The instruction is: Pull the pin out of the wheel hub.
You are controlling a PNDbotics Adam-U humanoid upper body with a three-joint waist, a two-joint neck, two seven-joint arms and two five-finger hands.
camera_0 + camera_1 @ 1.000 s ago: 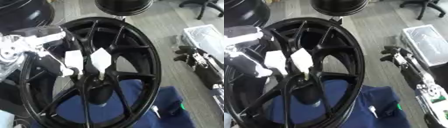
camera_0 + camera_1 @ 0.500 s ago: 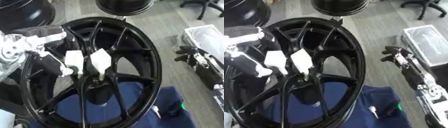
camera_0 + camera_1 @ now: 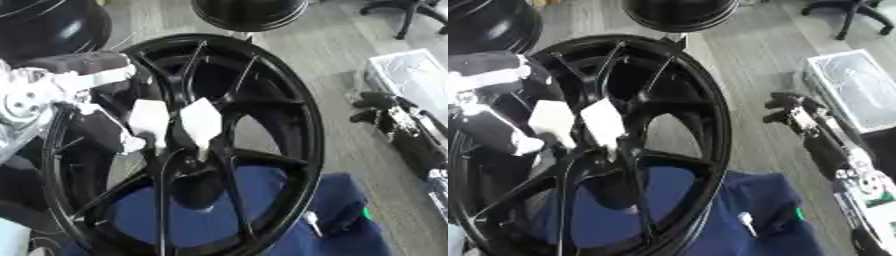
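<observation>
Okay, your left hand [image 3: 175, 122] sits at the wheel hub [image 3: 188, 165] of the black wheel [image 3: 289, 125]; the pin's white head is in plain view beside the fingertips [image 3: 201, 122], grip can't be confirmed. Pull straight out along the hub axis. Right hand [image 3: 798, 112] idles, fingers open.

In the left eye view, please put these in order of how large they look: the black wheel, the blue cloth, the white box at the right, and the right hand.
1. Wheel, by far the largest.
2. Blue cloth, partly hidden behind the wheel.
3. White box, cut off by the edge.
4. Right hand.
The box and the hand look close, so their order is unsure.
</observation>
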